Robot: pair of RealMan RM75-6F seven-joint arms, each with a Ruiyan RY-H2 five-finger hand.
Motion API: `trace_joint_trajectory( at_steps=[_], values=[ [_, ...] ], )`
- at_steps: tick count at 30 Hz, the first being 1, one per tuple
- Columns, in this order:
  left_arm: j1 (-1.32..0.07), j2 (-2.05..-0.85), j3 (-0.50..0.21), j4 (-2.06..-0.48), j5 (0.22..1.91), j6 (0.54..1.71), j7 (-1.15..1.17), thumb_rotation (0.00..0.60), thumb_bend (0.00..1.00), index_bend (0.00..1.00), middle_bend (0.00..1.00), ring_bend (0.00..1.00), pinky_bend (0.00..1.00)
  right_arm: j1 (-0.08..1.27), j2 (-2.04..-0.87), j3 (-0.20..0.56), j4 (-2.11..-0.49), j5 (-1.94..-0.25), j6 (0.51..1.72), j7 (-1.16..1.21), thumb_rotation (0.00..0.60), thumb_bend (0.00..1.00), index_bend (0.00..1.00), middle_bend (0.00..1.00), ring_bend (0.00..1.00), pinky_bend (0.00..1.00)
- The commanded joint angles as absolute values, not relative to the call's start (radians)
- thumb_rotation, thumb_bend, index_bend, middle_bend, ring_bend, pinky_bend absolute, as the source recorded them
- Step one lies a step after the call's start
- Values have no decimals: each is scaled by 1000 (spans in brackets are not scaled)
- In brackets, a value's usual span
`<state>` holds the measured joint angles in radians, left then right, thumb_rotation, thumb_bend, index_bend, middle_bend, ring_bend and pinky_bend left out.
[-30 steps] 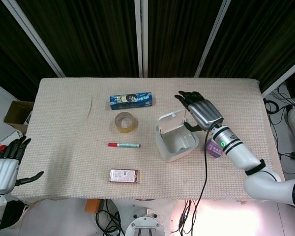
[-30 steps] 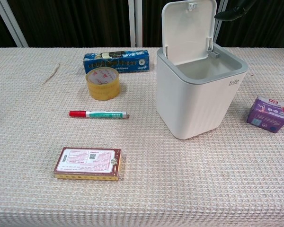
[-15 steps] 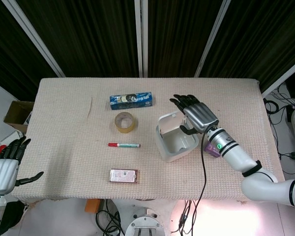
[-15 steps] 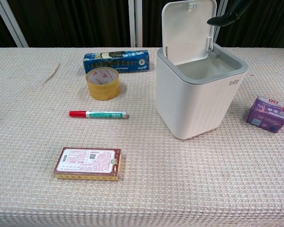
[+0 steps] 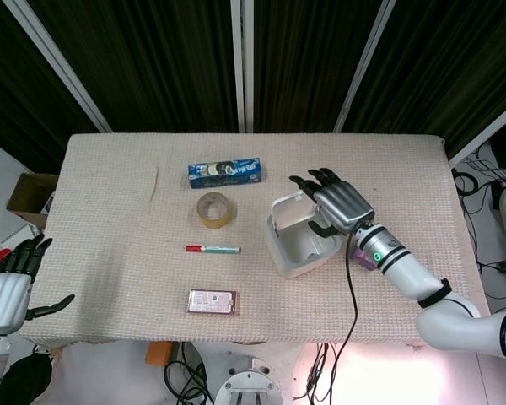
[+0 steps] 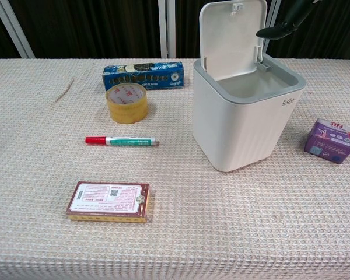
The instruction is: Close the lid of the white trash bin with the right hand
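Fingers of R hand spread, holding nothing, reaching over the raised lid.
Worktop carries the bin right of centre, lid upright on its rear hinge, not yet closed. R hand hovers just above/behind the lid's top edge; contact can't be told. Step in hand: approach to the lid. Next, likely: get fingers behind the lid, push fwd and down till it seats on the rim, w/o shoving the bin. L hand open, off the worktop's near-left corner. Purple box right of bin; tape and marker to its left.
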<state>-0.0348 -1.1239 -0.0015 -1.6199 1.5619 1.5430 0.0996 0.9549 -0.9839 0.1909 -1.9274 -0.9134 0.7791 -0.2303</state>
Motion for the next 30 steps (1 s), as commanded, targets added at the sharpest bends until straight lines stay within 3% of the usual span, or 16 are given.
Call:
trace_joint_trajectory(
  at_steps=[1, 13, 20, 25, 30],
  values=[
    [-35, -1123, -1, -1623, 1564, 1543, 103, 397, 57, 77, 54, 70, 209, 933, -967, 186, -1944, -954, 787, -211, 600, 322, 0, 235, 0, 0],
    [-40, -1119, 3, -1643, 1553, 1520, 130, 399, 57, 77, 54, 70, 209, 790, -856, 124, -2033, -1244, 829, -89, 600, 341, 0, 231, 0, 0],
    [-40, -1110, 13, -1660, 1542, 1500, 144, 395, 57, 77, 54, 71, 209, 720, -806, 52, -2035, -1396, 818, -41, 600, 438, 0, 129, 0, 0],
    [-42, -1111, 15, -1659, 1553, 1501, 139, 396, 57, 77, 54, 70, 209, 676, -837, 8, -1993, -1485, 855, -134, 600, 440, 0, 15, 0, 0],
    [-41, -1111, 17, -1657, 1563, 1506, 135, 398, 57, 77, 54, 70, 209, 639, -906, -11, -1963, -1528, 901, -209, 600, 443, 0, 0, 0, 0]
  ],
)
